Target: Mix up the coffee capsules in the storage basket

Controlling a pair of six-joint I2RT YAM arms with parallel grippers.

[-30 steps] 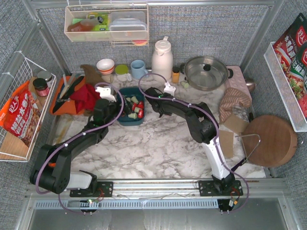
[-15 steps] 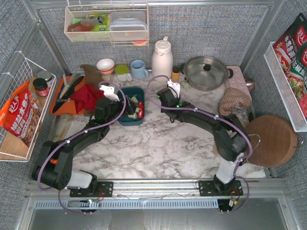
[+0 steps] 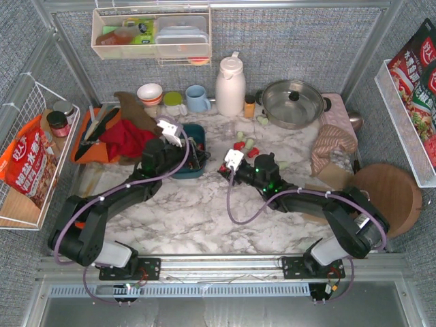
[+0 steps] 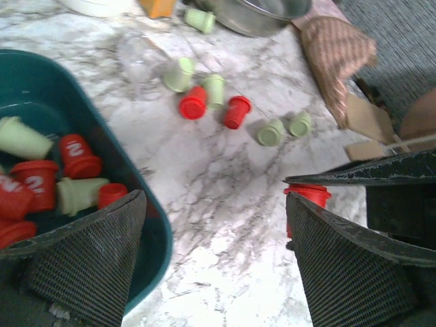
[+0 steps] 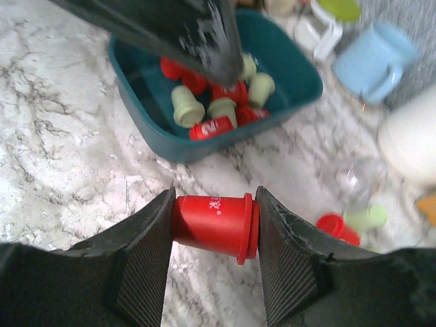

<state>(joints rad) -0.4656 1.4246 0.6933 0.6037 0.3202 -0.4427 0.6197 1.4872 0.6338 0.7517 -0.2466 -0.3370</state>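
The dark teal storage basket [image 3: 197, 129] holds several red and mint green coffee capsules [image 5: 204, 109]; it also shows in the left wrist view [image 4: 146, 228] and the right wrist view [image 5: 293, 85]. My right gripper [image 3: 224, 167] [image 5: 213, 225] is shut on a red capsule [image 5: 211, 223], held sideways well above the marble, right of the basket. My left gripper [image 3: 195, 154] [image 4: 214, 252] is open and empty over the basket's right edge. Several loose red and green capsules [image 3: 246, 146] [image 4: 214, 99] lie on the table further right.
A white thermos [image 3: 229, 84], blue mug [image 3: 197, 99], steel pot [image 3: 293, 102] and bowls stand at the back. An orange tray with a red cloth [image 3: 122, 139] is left of the basket. A clear glass [image 4: 136, 53] lies near the loose capsules. A brown cloth [image 3: 332, 143] and round board [image 3: 385, 197] lie on the right.
My right arm has lifted up from the table and now holds a red capsule. My left gripper has shifted right over the basket's edge. The loose capsules are now uncovered.
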